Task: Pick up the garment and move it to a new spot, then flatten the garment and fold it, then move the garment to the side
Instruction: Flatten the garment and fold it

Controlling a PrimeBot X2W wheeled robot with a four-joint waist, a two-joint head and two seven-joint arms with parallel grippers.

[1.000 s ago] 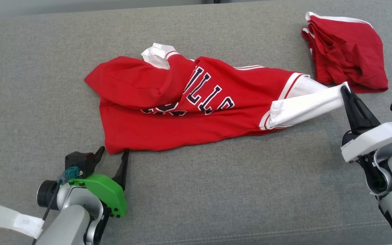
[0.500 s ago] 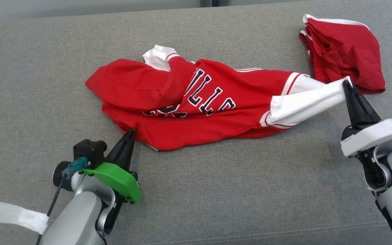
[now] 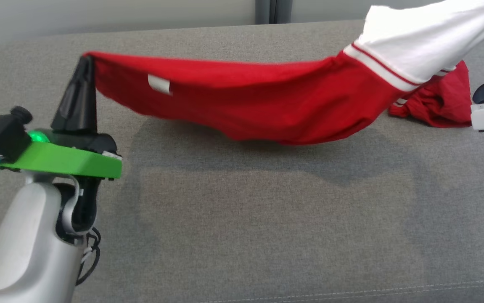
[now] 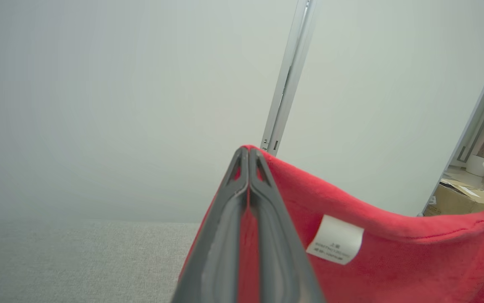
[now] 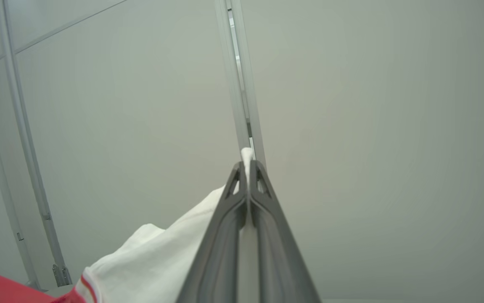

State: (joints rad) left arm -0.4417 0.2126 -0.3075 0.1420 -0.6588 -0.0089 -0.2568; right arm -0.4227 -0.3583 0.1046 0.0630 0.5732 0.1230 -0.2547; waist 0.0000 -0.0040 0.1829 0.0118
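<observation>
left gripper [image 3: 85, 61] is pinched shut on the red hem of the shirt [image 3: 267, 101]; right gripper [image 5: 248, 164] is clamped on its white sleeve; the shirt hangs stretched between them, clear of the grey cushion [image 3: 267, 219], probably gripped at two far ends so it opens out for carrying and laying flat; a second ago it lay crumpled on the cushion, the left fingers spread beside its hem; both arms have since risen.
</observation>
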